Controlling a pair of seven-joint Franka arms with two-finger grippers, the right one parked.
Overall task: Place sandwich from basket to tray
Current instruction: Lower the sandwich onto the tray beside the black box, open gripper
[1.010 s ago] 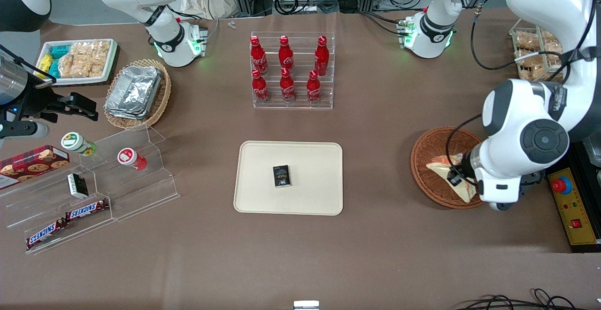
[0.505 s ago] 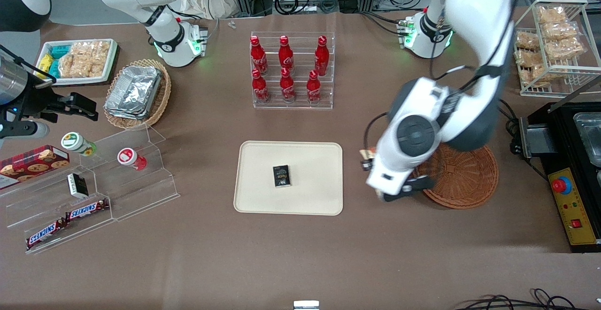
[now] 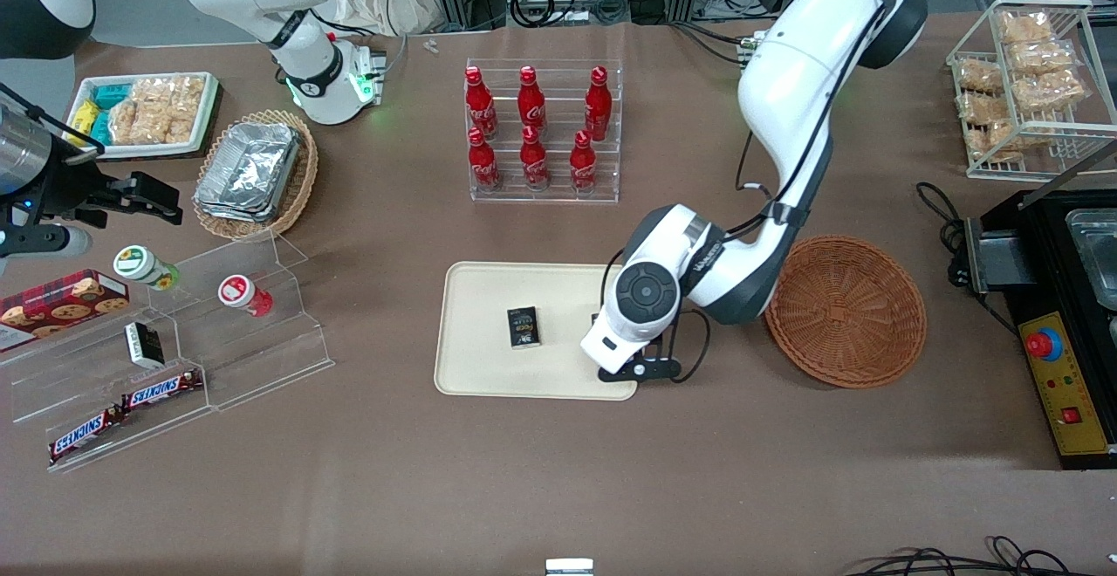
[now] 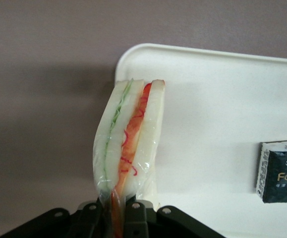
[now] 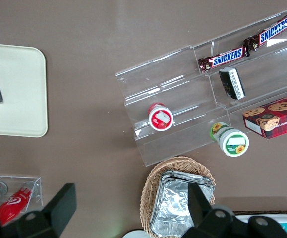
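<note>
Gripper (image 4: 116,218) w/ fingers (image 4: 136,213) clamped on sandwich (image 4: 128,144), over tray (image 3: 489,375) corner nearest basket (image 3: 845,311); small black pack (image 3: 524,327) on tray.

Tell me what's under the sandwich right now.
The tray lies under the sandwich, near its corner; the hand grips the sandwich. A dark packet sits alongside. The hand covers the sandwich's base.

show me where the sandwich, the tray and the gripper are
sandwich (image 4: 128,144), left wrist view, filling edge.
tray (image 3: 489,297), front view, bare floor.
gripper (image 4: 115,210), left wrist view, between fingertips, shut on the sandwich over the tray.
</note>
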